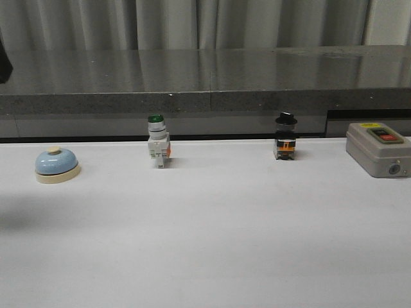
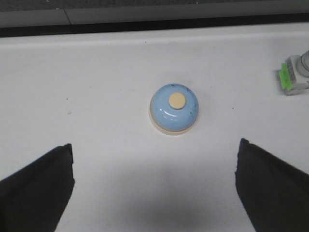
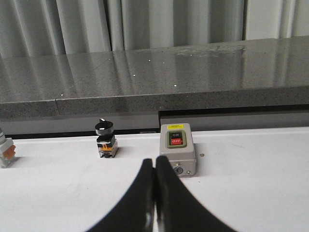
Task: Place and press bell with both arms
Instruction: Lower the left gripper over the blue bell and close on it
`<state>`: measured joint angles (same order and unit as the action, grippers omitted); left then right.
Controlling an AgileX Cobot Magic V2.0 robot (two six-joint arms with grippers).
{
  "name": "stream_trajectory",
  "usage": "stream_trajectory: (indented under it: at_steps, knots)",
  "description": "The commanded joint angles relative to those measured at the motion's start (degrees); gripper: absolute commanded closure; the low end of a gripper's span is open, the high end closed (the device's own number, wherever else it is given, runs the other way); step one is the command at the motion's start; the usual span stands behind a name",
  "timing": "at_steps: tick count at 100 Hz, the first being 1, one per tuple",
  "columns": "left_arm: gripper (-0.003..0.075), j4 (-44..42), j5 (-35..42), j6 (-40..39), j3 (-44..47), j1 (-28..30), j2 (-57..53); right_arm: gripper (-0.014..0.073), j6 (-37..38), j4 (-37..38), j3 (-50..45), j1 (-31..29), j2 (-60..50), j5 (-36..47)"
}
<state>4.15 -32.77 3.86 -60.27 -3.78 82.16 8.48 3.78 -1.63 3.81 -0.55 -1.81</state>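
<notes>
Beyond and below the left tool's (image 2: 154,186) spread fingers, bell (image 2: 174,108) upright, untouched

We read this as a laboratory or test bench: a bare white table (image 1: 212,244) carries industrial control parts, a green-capped pushbutton (image 1: 157,149), a black selector switch (image 1: 286,145) and a grey on/off box (image 1: 379,149), before a grey stone ledge (image 1: 205,80) and pale curtains (image 1: 192,24).
</notes>
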Motion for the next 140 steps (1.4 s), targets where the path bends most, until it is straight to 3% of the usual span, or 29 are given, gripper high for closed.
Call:
stream_trajectory:
  at_steps: [1, 52, 122, 132, 140]
  knots:
    - [0.0089, 1.12, 3.53, -0.35, -4.41, -0.84, 2.05, 0.0653, -0.37, -0.03, 0.91, -0.43, -1.14, 4.15]
    - [0.0089, 0.66, 3.41, -0.35, -16.81, -5.34, 20.83, 0.0653, -0.37, -0.03, 0.91, -0.43, -1.14, 4.15]
    - [0.009, -0.23, 6.56, -0.35, -17.46, -5.34, 31.06, 0.0653, -0.37, -0.03, 0.91, -0.43, -1.14, 4.15]
    - [0.0113, -0.23, 6.56, -0.35, -17.46, -5.34, 31.16, 0.0653, -0.37, -0.03, 0.91, -0.43, -1.14, 4.15]
    - [0.0185, -0.23, 6.56, -0.35, -17.46, -5.34, 31.16, 0.0653, -0.37, -0.03, 0.91, -0.43, -1.14, 4.15]
